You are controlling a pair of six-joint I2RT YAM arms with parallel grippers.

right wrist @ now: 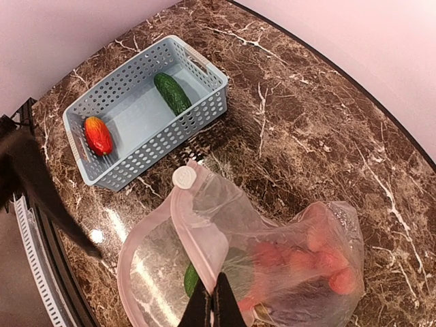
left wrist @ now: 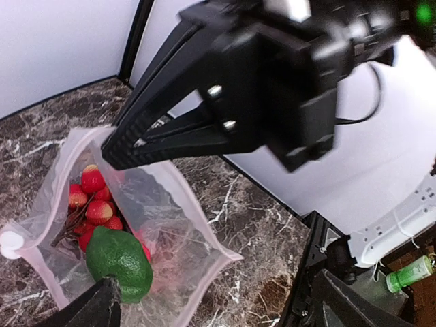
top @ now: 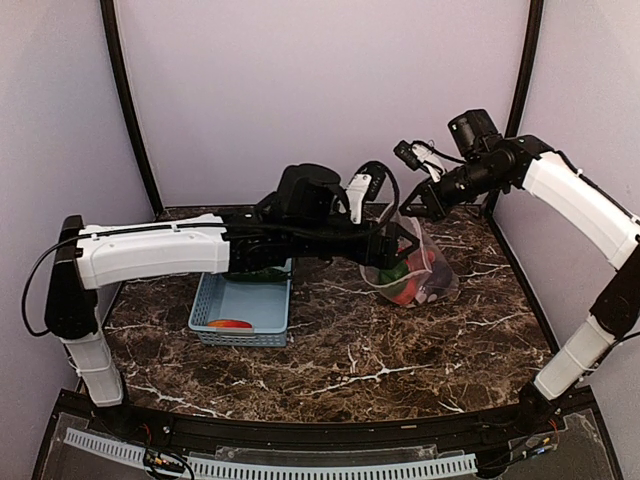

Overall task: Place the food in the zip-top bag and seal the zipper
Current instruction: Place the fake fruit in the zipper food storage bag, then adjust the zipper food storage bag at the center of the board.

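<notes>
The clear zip-top bag (top: 415,272) stands open on the marble table, holding red and peach fruits (left wrist: 92,197) and the green avocado (left wrist: 119,262). My right gripper (right wrist: 216,303) is shut on the bag's mouth edge, on the pinkish zipper strip (right wrist: 197,228), and holds it up; it also shows in the top view (top: 420,205). My left gripper (left wrist: 218,317) is open above the bag's mouth, one fingertip (left wrist: 95,310) beside the avocado. In the light blue basket (right wrist: 204,68) lie the green cucumber (right wrist: 172,92) and the orange-red pepper (right wrist: 99,135). I cannot make out the eggplant.
The basket (top: 243,310) sits left of the bag, partly under my left arm (top: 160,250). A white round tab (right wrist: 182,177) sits at one end of the bag's zipper. Black frame posts and pale walls close in the back and sides.
</notes>
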